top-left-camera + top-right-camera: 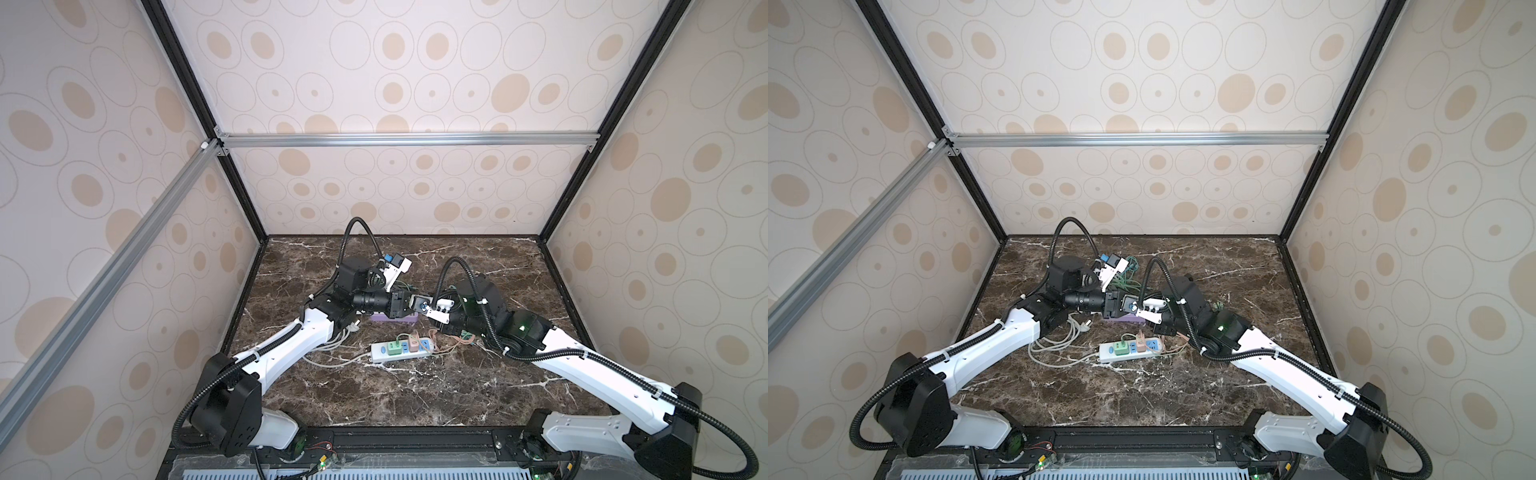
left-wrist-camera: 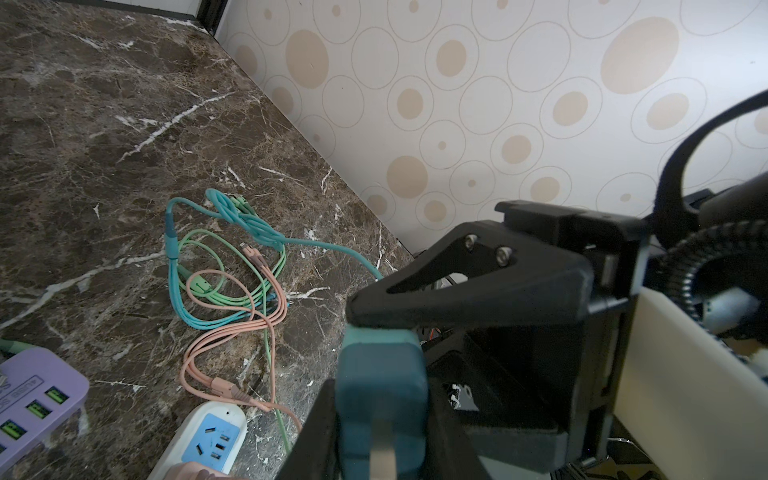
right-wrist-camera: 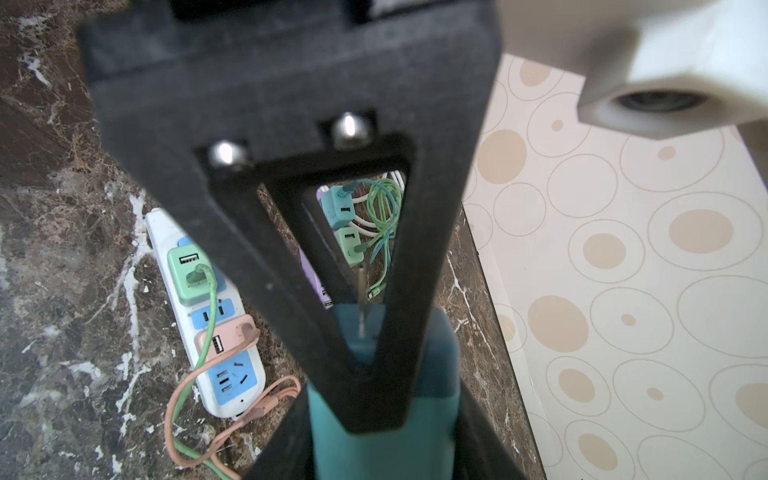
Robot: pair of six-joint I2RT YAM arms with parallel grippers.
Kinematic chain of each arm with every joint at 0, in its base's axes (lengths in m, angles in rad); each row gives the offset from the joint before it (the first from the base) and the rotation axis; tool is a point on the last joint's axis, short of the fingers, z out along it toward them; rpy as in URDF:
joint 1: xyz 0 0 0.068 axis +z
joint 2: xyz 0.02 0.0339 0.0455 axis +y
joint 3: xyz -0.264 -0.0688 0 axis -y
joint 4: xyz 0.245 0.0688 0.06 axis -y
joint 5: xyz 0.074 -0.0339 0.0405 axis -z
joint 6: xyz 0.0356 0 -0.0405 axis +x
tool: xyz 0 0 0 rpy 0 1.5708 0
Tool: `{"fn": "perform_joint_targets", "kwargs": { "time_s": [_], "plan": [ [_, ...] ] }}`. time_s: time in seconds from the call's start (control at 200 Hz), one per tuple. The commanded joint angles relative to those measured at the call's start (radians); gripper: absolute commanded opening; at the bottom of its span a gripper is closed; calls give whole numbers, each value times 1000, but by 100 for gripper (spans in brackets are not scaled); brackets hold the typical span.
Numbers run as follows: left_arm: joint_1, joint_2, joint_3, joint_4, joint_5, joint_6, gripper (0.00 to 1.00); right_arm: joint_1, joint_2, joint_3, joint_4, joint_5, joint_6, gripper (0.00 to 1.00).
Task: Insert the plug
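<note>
- Teal plug (image 2: pixel 382 395) is clamped by both the left gripper (image 1: pixel 417 306) and the right gripper (image 1: pixel 428 311).
- They meet in the air behind the white power strip (image 1: pixel 377 352).

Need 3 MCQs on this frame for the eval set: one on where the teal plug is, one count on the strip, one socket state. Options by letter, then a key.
1. Where is the teal plug?
A. In a socket
B. Between both hands, above the table
C. Lying flat on the table

2. How many adapters sit in the white power strip?
A. One
B. Two
C. Four

3. The strip's end blue socket is:
A. Empty
B. Filled by the teal plug
C. Taped over

Key:
1 B: the left hand and the right hand both pinch it.
2 B: one green adapter and one pink adapter.
3 A: its slots show bare.
</note>
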Motion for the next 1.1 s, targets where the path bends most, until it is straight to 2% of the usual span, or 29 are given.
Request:
{"fn": "perform_joint_targets", "kwargs": {
  "time_s": [0.0,0.215,0.3,0.4,0.535,0.645,0.735,0.875,0.995,1.095],
  "plan": [
    [-23,-18,35,29,49,37,16,6,-2,-1,61,14,73,47],
    [-19,-20,33,41,-14,44,7,-8,-113,-43,-33,1,339,56],
    [-16,-23,33,53,-37,43,5,-43,-185,-68,-65,-82,443,58],
    [-9,-34,20,100,-63,26,2,-97,-290,-135,-23,-228,567,67],
    [-5,-58,-20,234,-85,-27,0,-164,-409,-281,172,-426,756,75],
    [-4,-79,-62,378,-55,-88,0,-224,-419,-400,442,-618,976,74],
    [-5,-104,-97,476,-46,-120,0,-238,-377,-462,659,-703,1114,71],
    [-5,-150,-152,615,-29,-160,0,-242,-302,-496,914,-772,1230,67],
    [-4,-181,-180,691,-18,-183,0,-254,-263,-490,1010,-828,1278,62],
    [-6,-195,-191,722,1,-191,0,-273,-262,-491,1068,-856,1310,61]
  ]
}}
